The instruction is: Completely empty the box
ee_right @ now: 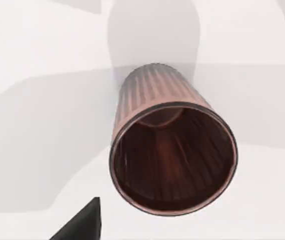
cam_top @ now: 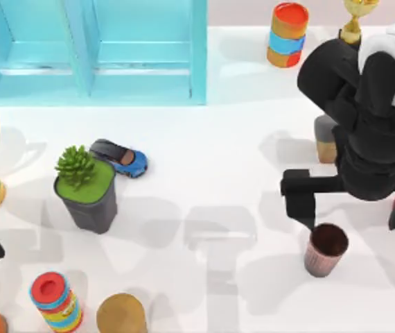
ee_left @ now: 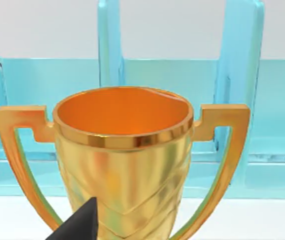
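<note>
One ribbed cup (cam_top: 326, 250) stands just beside right end effector (cam_top: 307, 220); finger state unclear.

The trophy (ee_left: 125, 165) looks like polished gold metal, glossy. The cup (ee_right: 172, 150) is ribbed, dull brown, faintly shiny inside. The box (cam_top: 93, 52) looks like translucent blue plastic.
</note>
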Controlling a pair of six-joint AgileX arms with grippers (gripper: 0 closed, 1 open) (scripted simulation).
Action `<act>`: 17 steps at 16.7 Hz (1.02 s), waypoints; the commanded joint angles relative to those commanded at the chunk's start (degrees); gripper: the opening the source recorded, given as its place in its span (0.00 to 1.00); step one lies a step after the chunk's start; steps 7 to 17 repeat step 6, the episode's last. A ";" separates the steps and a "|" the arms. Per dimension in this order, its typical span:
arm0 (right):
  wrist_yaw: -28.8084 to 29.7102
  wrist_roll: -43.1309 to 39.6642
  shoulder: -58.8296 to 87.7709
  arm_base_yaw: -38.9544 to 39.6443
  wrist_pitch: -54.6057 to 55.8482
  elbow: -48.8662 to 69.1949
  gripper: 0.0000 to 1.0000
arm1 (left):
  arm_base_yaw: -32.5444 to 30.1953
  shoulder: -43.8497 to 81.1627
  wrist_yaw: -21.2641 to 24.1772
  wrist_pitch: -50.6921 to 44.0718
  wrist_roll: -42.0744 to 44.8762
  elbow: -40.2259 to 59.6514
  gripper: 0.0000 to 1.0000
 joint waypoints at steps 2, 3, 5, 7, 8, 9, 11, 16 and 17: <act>-0.01 -0.13 -1.21 -0.11 -5.48 4.26 1.00 | 0.00 0.00 0.00 0.00 0.00 0.00 1.00; -0.01 -0.19 -1.74 -0.16 -7.32 5.95 1.00 | 0.00 0.00 0.00 0.00 0.00 0.00 1.00; -0.01 -0.27 -2.35 -0.23 -9.20 7.69 1.00 | 0.00 0.00 0.00 0.00 0.00 0.00 1.00; -0.01 -0.28 -2.38 -0.23 -9.29 7.77 1.00 | 0.00 0.00 0.00 0.00 0.00 0.00 1.00; -0.01 -0.28 -2.38 -0.23 -9.29 7.77 1.00 | 0.00 0.00 0.00 0.00 0.00 0.00 1.00; -0.01 -0.28 -2.38 -0.23 -9.29 7.77 1.00 | 0.00 0.00 0.00 0.00 0.00 0.00 1.00; -0.01 -0.28 -2.38 -0.23 -9.29 7.77 1.00 | 0.00 0.00 0.00 0.00 0.00 0.00 1.00; -0.01 -0.28 -2.38 -0.23 -9.29 7.77 1.00 | 0.00 0.00 0.00 0.00 0.00 0.00 1.00; -0.01 -0.28 -2.38 -0.23 -9.29 7.77 1.00 | 0.00 0.00 0.00 0.00 0.00 0.00 1.00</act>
